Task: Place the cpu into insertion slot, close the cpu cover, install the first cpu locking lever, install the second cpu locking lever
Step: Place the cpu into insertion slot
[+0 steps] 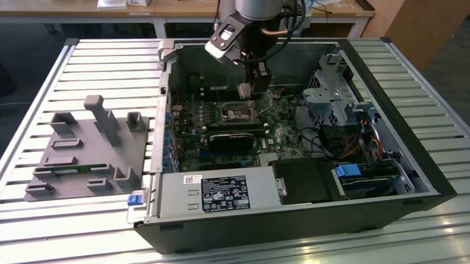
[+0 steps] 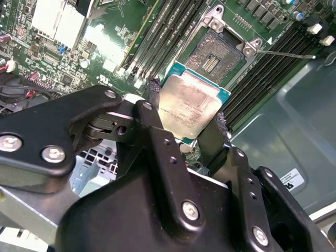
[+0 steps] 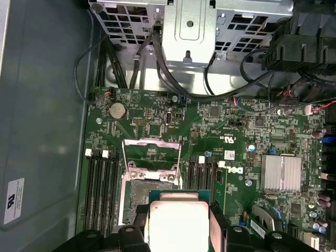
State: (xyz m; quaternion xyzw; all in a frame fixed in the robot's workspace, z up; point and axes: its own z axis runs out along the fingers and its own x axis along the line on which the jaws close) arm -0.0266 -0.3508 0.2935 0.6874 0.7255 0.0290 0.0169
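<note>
Gripper [image 1: 248, 91] hangs inside the open PC case [image 1: 294, 231], low over the green board [image 1: 283, 137]. Fingers [image 2: 157, 136] are clamped on the chip [image 2: 191, 102], one on each of two opposite edges. The chip's silvery face and teal rim show btwn them in both wrist views.

The chip isn't seated. The socket [image 2: 215, 55] lies just past the fingertips w/ its dark contact field bare. In the first wrist view the chip [image 3: 178, 220] overlaps the socket's [image 3: 137, 197] near edge. How far it sits above the socket I can't tell.

The cover [image 3: 152, 141] is flipped open, standing beyond the socket on the side away from the fingers, w/ board visible thru its window. A thin wire lever [image 2: 286, 53] sticks out sideways from the socket's corner, not latched.

Long black memory slots [image 2: 173, 31] run along both sides of the socket, parallel to the fingers' reach. A finned silver heatsink [image 3: 282, 172] sits off to one side of the fingers, well apart from the socket.

Exterior view: the case lies on a slatted metal table [image 1: 110, 60], and a grey parts fixture [image 1: 88, 148] lies on the table at the exterior view's left, well away from the gripper.
</note>
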